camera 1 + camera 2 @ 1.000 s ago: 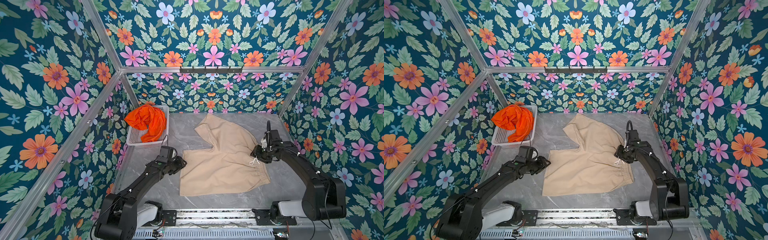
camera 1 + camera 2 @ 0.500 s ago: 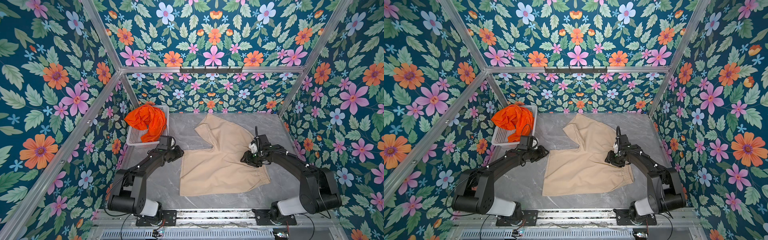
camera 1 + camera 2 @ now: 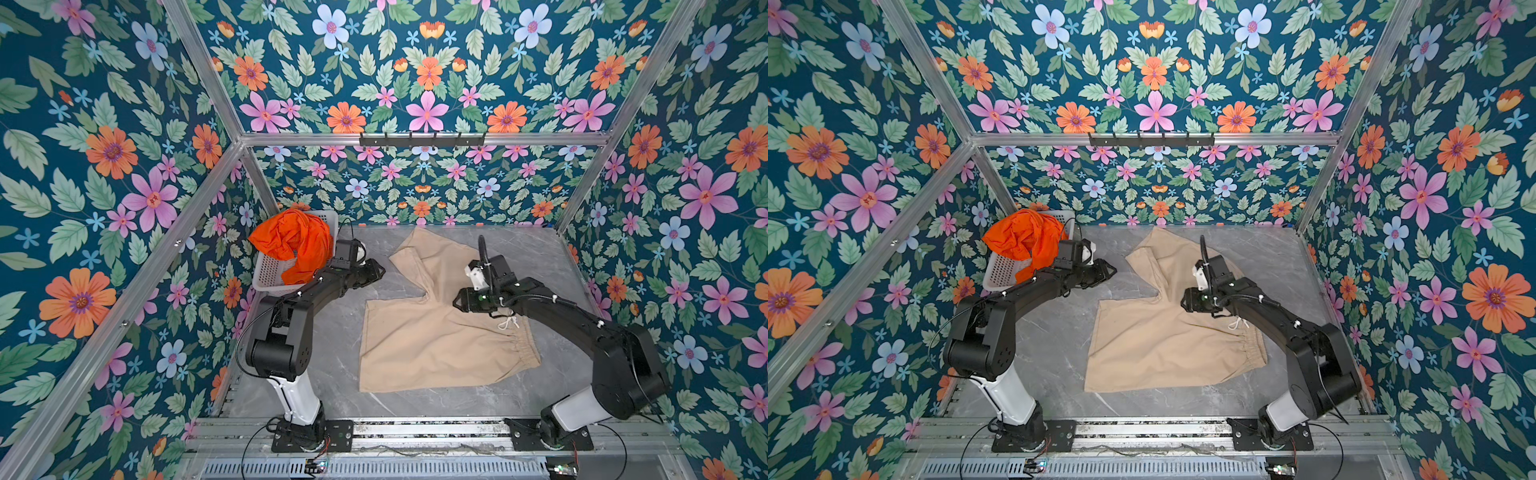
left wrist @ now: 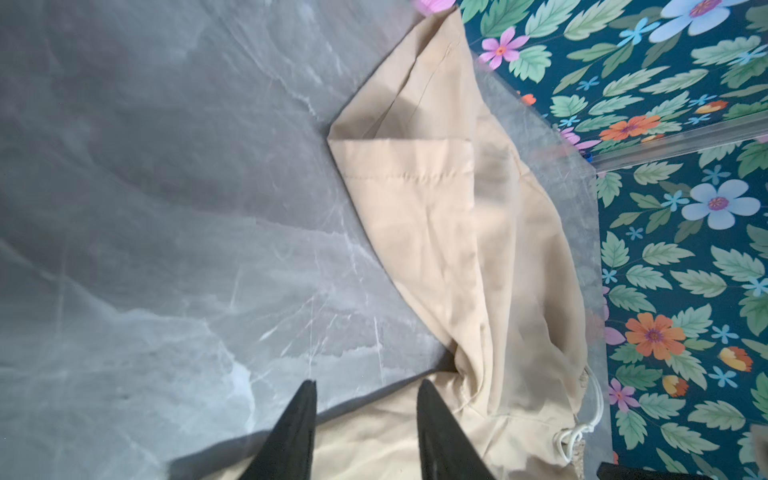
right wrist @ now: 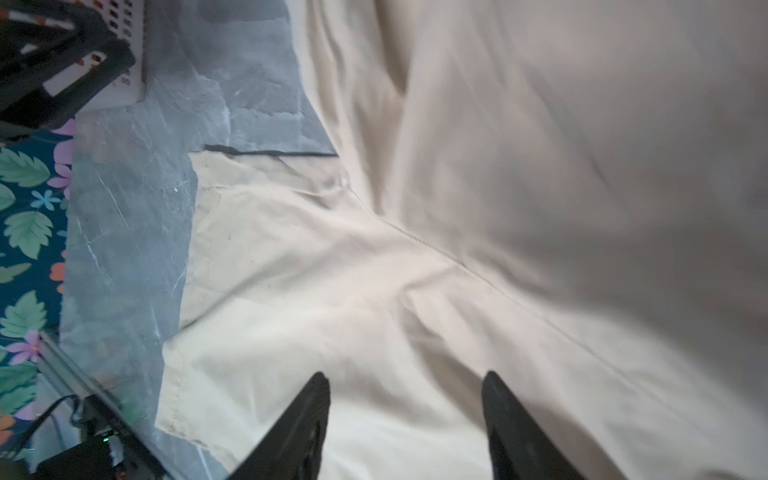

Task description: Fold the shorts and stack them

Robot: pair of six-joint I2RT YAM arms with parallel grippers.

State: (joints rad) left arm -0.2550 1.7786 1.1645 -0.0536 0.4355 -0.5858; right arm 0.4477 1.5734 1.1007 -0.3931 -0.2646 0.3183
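Top views: at the left, orange shorts (image 3: 293, 245) are heaped in a white basket (image 3: 266, 279), one fold draped over its rim close by the left gripper (image 3: 376, 272), which is held part open and empty above the bare table (image 3: 328, 365). That fold could be snagged by a careless swing. Mid-table, the beige shorts (image 3: 428, 345) could be bunched if only one layer is pinched. They are spread flat, legs splayed, far hem turned over, waistband gathered at the right. Above the crotch the right gripper (image 3: 457, 301) is held open, empty.
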